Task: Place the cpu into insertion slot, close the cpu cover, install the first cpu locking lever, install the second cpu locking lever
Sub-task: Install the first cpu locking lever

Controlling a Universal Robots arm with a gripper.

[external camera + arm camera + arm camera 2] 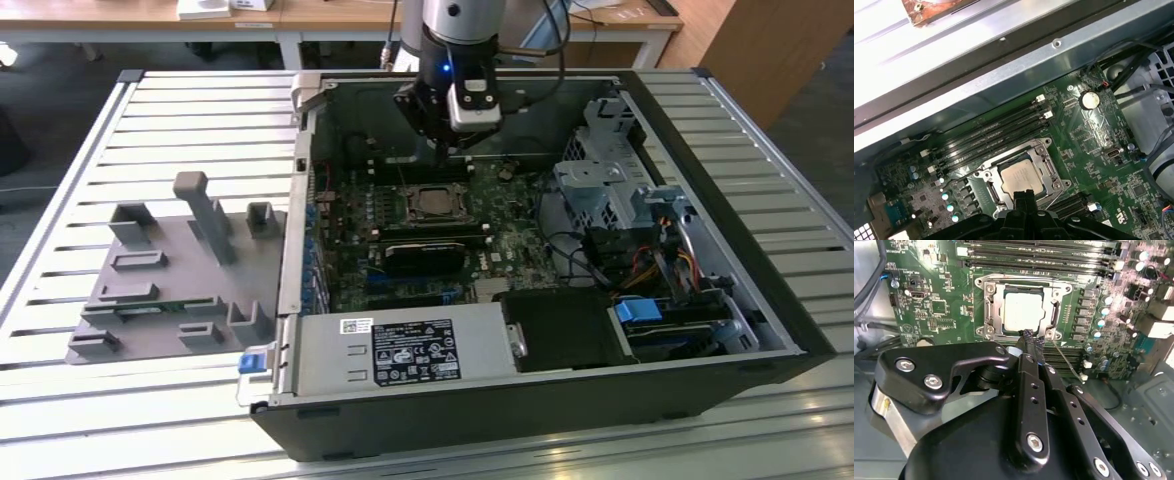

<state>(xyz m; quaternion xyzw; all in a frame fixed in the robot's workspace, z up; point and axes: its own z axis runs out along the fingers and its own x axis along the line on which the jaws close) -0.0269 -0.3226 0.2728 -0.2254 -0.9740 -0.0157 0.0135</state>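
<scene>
So the cpu (1024,310) is sitting flat in the insertion slot (985,285) on the green board (934,305). The cpu cover (995,310) is down around it like a frame, with the chip's grey top showing through the window. The gripper (1027,338) is pinched narrow, nothing I can make out between the tips, held in the air above the chip and its slot, with a thin metal rod (1066,362) sticking out from the slot's corner.

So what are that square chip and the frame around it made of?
The cpu looks topped with dull grey metal, pale and matte, with no shine. The cpu cover around it seems to be thin stamped steel: silvery, with bright glints on its edges.
</scene>
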